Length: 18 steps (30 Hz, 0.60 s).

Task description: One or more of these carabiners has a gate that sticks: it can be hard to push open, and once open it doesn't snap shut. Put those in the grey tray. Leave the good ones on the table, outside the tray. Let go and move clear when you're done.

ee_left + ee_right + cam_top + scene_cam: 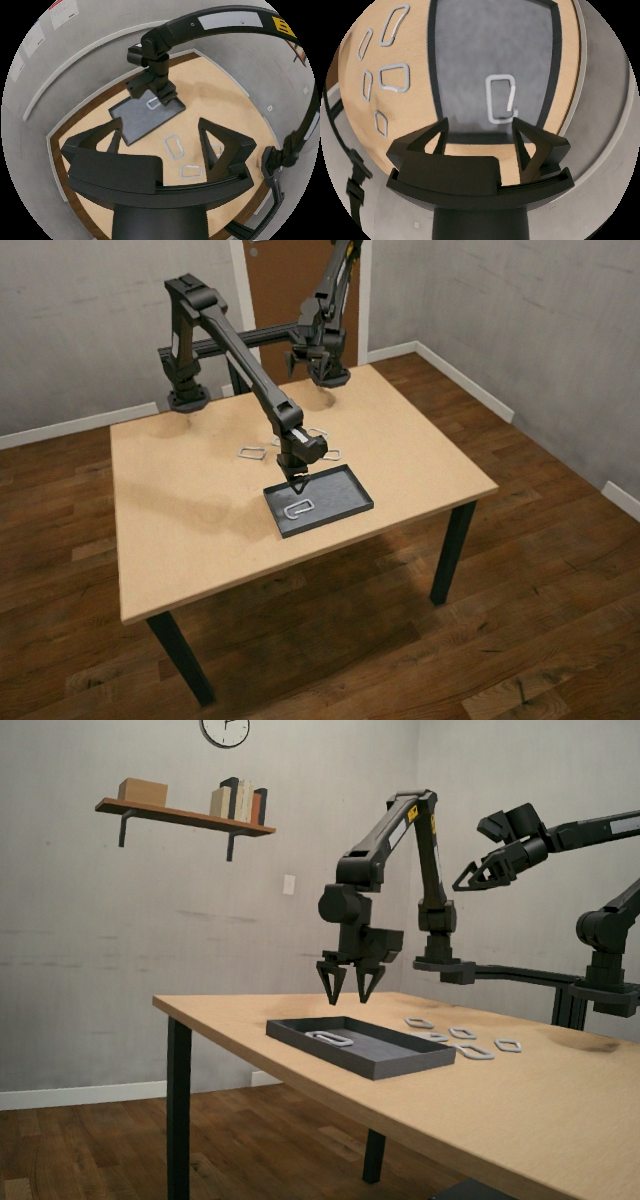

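A dark grey tray lies near the table's front edge. One silver carabiner lies flat inside it, at its left end; it also shows in the right wrist view. My right gripper hangs open and empty a little above the tray, just behind that carabiner, and it shows in the exterior view. Several more silver carabiners lie on the table behind the tray, such as one to the left and one at the tray's back edge. My left gripper is open and empty, raised high over the table's back.
Both arm bases stand on a black rail along the table's back edge. The loose carabiners lie close together between the tray and the bases. A door and walls are behind.
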Tool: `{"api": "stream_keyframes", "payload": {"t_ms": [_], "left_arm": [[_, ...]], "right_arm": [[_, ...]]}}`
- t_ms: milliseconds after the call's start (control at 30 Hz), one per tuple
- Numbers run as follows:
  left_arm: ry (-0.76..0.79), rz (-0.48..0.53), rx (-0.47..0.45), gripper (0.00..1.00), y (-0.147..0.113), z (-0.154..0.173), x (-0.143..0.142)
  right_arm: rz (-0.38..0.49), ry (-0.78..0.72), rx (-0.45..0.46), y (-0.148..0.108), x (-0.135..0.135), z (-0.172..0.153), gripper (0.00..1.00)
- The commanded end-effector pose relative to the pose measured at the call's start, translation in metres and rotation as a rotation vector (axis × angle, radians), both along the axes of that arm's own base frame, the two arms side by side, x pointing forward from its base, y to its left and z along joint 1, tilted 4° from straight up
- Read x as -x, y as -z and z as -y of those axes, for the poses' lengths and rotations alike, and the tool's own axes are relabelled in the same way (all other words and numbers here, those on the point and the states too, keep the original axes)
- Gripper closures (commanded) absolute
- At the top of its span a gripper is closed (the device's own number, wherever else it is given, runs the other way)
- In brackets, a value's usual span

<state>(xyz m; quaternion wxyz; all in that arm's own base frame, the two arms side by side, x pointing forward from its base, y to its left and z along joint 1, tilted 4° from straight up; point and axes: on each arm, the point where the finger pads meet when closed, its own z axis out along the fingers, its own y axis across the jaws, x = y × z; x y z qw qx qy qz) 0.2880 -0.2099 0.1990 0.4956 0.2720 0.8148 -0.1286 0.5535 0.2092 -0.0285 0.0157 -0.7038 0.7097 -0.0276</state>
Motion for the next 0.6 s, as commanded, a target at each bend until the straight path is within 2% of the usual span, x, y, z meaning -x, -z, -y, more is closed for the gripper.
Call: {"api": "stream_keyframes", "payload": {"t_ms": [0,200,267,367,433,567], "left_arm": [[-0.009,-0.001,0.012,0.0,-0.003,0.0,-0.002],[-0.027,-0.008,0.019,0.0,-0.001,-0.002,-0.006],[-0.037,0.016,0.037,0.0,-0.019,0.0,-0.015],[-0.081,0.006,0.021,0.0,-0.017,-0.012,-0.034],[-0.081,0.006,0.021,0.0,-0.017,-0.012,-0.034],[-0.193,-0.03,0.004,0.0,-0.011,-0.043,-0.073]], "right_arm": [[0.001,0.001,-0.002,-0.003,-0.007,0.006,0.18],[-0.01,0.023,0.001,0.005,-0.002,0.001,0.17],[0.012,0.061,-0.011,-0.007,-0.002,-0.008,0.17],[0.028,0.208,-0.029,-0.011,0.008,-0.01,0.17],[0.028,0.208,-0.029,-0.011,0.008,-0.01,0.17],[0.037,0.437,-0.052,-0.007,0.025,-0.02,0.17]]}}
